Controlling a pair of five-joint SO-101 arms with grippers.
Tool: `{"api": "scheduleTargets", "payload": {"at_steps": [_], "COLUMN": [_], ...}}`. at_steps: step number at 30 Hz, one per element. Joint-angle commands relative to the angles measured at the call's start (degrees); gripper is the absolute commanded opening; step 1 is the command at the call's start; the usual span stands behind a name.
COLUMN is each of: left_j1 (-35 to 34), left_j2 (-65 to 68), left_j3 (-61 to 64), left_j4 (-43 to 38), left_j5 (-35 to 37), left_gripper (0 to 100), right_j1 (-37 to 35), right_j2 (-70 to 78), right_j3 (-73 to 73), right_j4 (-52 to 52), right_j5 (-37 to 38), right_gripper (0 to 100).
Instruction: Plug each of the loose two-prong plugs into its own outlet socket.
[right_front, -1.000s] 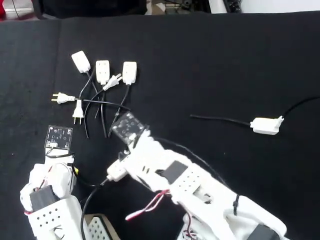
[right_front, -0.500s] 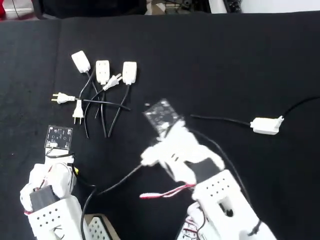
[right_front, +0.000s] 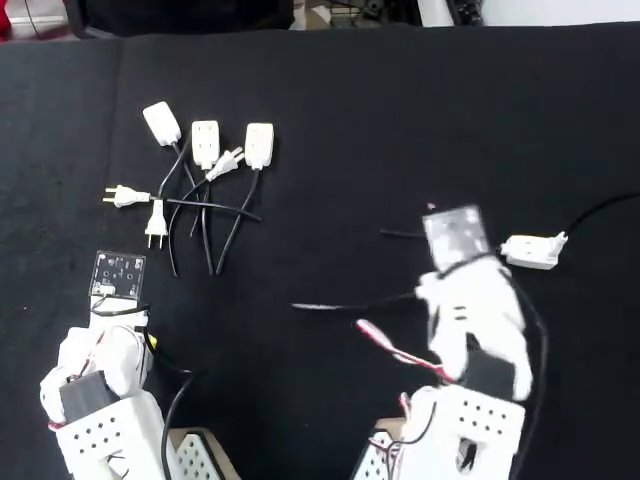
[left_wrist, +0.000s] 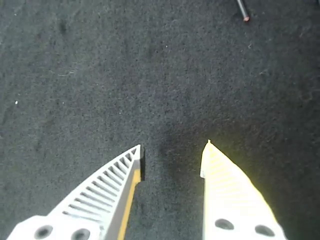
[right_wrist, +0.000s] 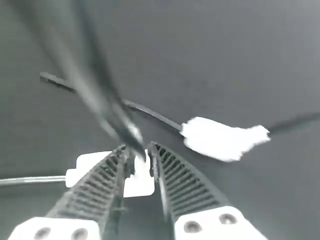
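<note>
Over the black worktop, the high view shows a row of three outlet sockets at the far left. Their black cords cross among three loose plugs: a first plug, a second plug and a third plug, the last lying between two of the sockets. A fourth socket lies well apart on the right. The right arm stands just beside it, and a trailing cord runs from that arm toward the left. The left arm sits at the near left corner.

From the left wrist, the left tool is part open above bare worktop, with a cut cord end farther off.

From the right wrist, the right tool is narrow, pinching a white held plug with a blurred black cord. The fourth socket lies near, beyond the fingertips.
</note>
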Motion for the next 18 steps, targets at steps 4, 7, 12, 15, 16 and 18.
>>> {"api": "scheduleTargets", "payload": {"at_steps": [4, 7, 12, 15, 16, 18], "left_j1": [0.75, 0.75, 0.75, 0.75, 0.75, 0.75], "left_j2": [-0.35, -0.35, -0.35, -0.35, -0.35, -0.35], "left_j3": [-0.13, -0.13, -0.13, -0.13, -0.13, -0.13], "left_j4": [-0.79, -0.79, -0.7, -0.7, -0.7, -0.7], "left_j5": [-0.35, -0.35, -0.26, -0.26, -0.26, -0.26], "left_gripper": [20, 20, 20, 20, 20, 20], "right_j1": [13.1, 16.26, 18.99, 19.87, 19.96, 19.78], "right_j2": [-2.95, -2.95, -2.95, -2.95, -3.03, -2.95], "right_j3": [5.76, 8.75, 11.91, 12.7, 12.62, 12.7], "right_j4": [-11.08, -16.44, -24.09, -26.99, -27.08, -28.04], "right_j5": [4.13, 4.31, 3.78, 3.25, 2.46, 2.2], "right_gripper": [1.1, 1.1, 1.1, 1.1, 1.1, 1.1]}}
